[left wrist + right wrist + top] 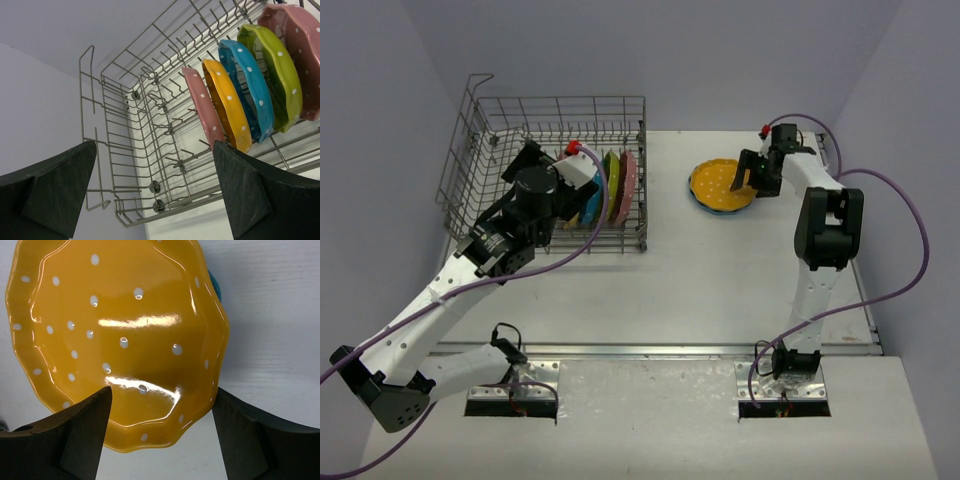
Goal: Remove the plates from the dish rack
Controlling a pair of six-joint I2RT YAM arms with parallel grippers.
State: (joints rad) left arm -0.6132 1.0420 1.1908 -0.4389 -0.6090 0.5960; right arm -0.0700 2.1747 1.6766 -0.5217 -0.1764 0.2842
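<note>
Hovering released at the dish rack [550,112], upper left, left pincer [154,150] is facing five upright plates [250,85], probably choosing one; right pincer [161,392], spread, is straddling the orange plate [120,330] stacked on the bench [720,270].

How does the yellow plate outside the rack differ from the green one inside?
The yellow plate lies flat; the green plate stands on edge in the rack. The yellow plate sits atop a blue plate; the green plate stands between others. Both have wavy rims and white dots.
</note>
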